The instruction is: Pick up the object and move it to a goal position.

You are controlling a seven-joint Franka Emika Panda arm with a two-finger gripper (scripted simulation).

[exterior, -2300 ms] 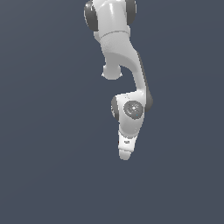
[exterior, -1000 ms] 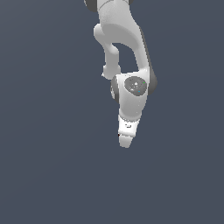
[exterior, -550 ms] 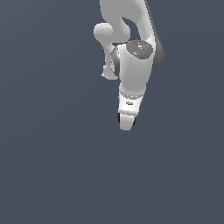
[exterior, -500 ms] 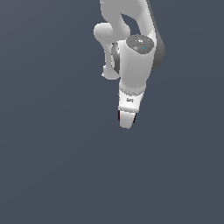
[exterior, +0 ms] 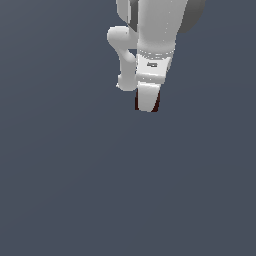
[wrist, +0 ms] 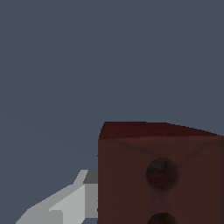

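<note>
The dark red-brown block (wrist: pixel 157 175) fills much of the wrist view, with dark round spots on its near face. One white finger (wrist: pixel 65 203) presses against its side. In the exterior view my white gripper (exterior: pixel 148 104) hangs high up in the picture, and only thin dark red slivers of the block (exterior: pixel 156 103) show at the fingertips' edges. The gripper is shut on the block and holds it in the air.
The arm's white links (exterior: pixel 125 55) and grey joint fill the upper part of the exterior view. Everything else in both views is a plain dark blue-grey background.
The gripper has risen steadily in the exterior view, from the picture's lower middle to its upper part, carrying the block with it. The wrist has drawn closer to the camera.
</note>
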